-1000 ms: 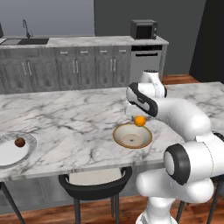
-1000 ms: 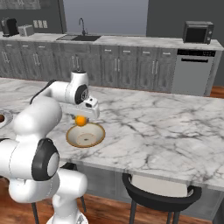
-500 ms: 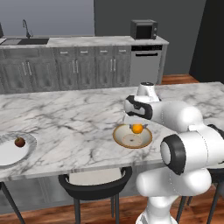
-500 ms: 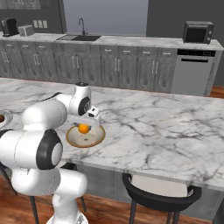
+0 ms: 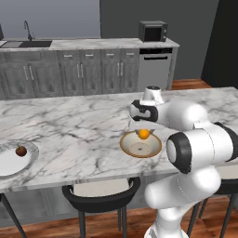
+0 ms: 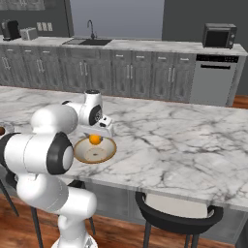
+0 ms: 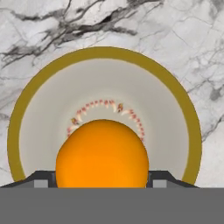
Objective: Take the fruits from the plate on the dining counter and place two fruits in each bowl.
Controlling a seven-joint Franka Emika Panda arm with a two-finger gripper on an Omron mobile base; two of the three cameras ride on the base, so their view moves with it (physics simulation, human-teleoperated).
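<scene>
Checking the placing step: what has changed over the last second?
The gripper has come down with the orange fruit, from above the tan bowl to low over its far side, still clamped. The bowl, plate and reddish-brown fruit stayed put.

The white arm folds forward low over the dining counter (image 5: pixel 69 125) near its front edge, wrist bent so the gripper (image 7: pixel 101 181) points straight down, its two fingers closed on the sides of an orange fruit (image 7: pixel 102 154)
</scene>
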